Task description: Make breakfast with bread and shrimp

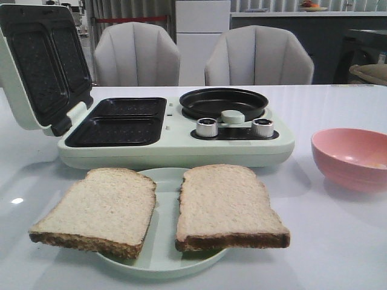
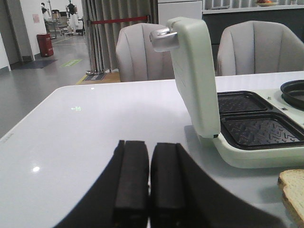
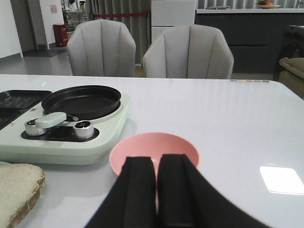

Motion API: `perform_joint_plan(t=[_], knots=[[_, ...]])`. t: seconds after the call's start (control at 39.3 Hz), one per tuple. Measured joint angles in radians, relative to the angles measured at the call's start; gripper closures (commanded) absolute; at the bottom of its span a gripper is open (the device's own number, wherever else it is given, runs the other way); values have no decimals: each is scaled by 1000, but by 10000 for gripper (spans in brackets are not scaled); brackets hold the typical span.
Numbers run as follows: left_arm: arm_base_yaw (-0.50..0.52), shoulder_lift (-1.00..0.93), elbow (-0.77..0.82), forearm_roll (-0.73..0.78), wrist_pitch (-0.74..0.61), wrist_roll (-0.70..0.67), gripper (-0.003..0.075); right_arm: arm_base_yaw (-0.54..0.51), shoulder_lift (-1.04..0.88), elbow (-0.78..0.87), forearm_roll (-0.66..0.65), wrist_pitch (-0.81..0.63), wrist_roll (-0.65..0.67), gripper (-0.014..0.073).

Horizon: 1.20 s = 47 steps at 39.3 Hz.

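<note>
Bread looks soft and light, so a hard squeeze could squash or tear it. The brown crust at an edge that sticks out past the plate seems the best spot to pinch. Two slices lie side by side on that one pale green plate, on the white surface.

One slice shows just ahead of the left claw and off to its right. A corner of the other slice shows ahead of the right claw, off to its left. Both claws are slightly open with nothing between their fingers.

One pink bowl sits right in front of the right claw. Something pale lies in the bowl, but no shrimp can be made out. Shrimp would likely be small and slippery.

One green breakfast maker stands past the plate, farther from both claws. Its lid is up. It has two sandwich wells, one round pan and two silver knobs.
</note>
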Motion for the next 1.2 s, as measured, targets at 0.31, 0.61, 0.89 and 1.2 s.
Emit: perform_joint_plan(t=[0.31, 0.61, 0.89, 1.2], knots=[[0, 0, 0, 0, 0, 0, 606, 0, 0, 0, 0, 0, 0, 408], [0, 0, 0, 0, 0, 0, 606, 0, 0, 0, 0, 0, 0, 408], [0, 0, 0, 0, -34, 0, 606, 0, 0, 0, 0, 0, 0, 408], [0, 0, 0, -42, -446, 0, 606, 0, 0, 0, 0, 0, 0, 408]])
